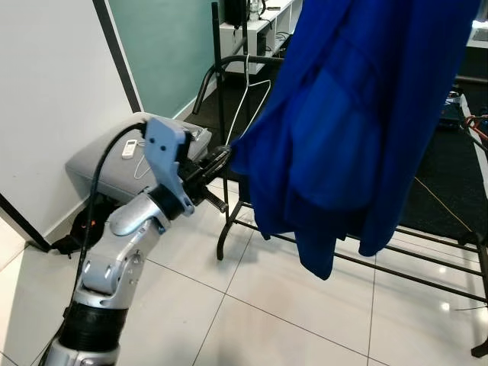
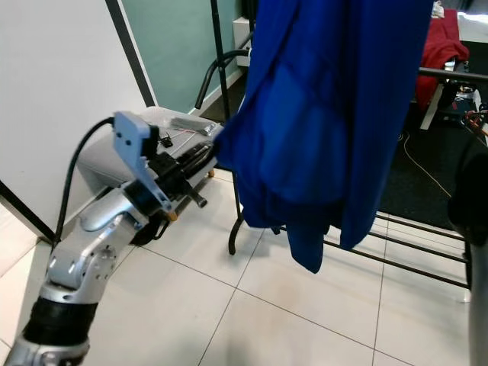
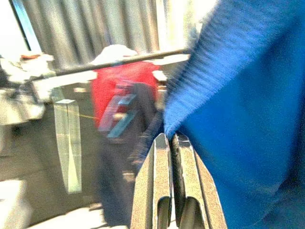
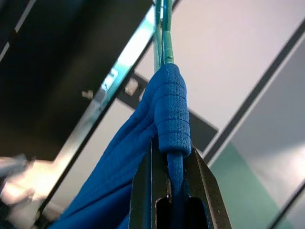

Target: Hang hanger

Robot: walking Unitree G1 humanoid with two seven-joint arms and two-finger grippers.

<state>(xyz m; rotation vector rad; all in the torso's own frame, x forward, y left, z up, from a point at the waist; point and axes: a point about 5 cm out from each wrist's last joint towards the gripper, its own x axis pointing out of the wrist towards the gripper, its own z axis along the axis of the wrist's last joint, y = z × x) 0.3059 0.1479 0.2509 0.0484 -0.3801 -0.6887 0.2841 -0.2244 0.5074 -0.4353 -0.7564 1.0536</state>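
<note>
Across the right half of the scene a large blue garment [image 1: 343, 130], soft and ribbed-knit at its folded edges, hung in heavy folds in front of a black tubular metal clothes rack [image 1: 427, 248] standing on glossy white floor tiles [image 1: 252, 305]. At the near left, the silver left arm rose from the tiles, its left gripper [image 1: 221, 158] reaching right to the garment's left edge; the wrist view showed its two long fingers [image 3: 159, 181] pressed nearly together with the knit hem right at their tips, though whether cloth was actually pinched between them I could not tell. The right gripper [image 4: 172, 191] clamped a rolled band of the blue knit between its narrowly parted fingers, just below a thin green hanger [image 4: 163, 28] rising from the fabric. Farther left, a grey padded box [image 1: 99, 164] sat against the white wall, and a thin white wire hanger [image 1: 248, 95] hung on the rack behind.
</note>
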